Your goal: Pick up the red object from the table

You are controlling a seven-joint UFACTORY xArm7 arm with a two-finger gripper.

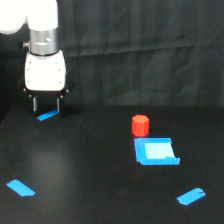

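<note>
Exterior view of one arm over the table (90,170); the claw (46,106) hangs at upper left, its two short dark fingers (34,104) pointing straight down, parted by a modest gap with nothing between them; just under the tips lies a strip of blue tape (47,116), which is no part of the job.

The red block (140,125) stands upright on the table right of centre, well apart from the claw; taken from the claw, it lies at about 3 to 4 o'clock, that is, toward the exterior view's right and a little nearer the camera; this offset is the relation on which the coming move turns.

The block is stubby, with a faceted top and no marked long axis in plan; its only axis runs vertically, so a descent from above would likely suit any wrist angle; it looks narrower than the present gap, though this is a judgement.

A flat blue square (156,151) lies at the block's 5 o'clock, its far edge touching or nearly touching the block's base, I cannot tell which; the fingers may do best to close clear of that side; two more tape strips lie at the near edge, left (20,188) and right (191,196).

The block is not yet grasped.
</note>
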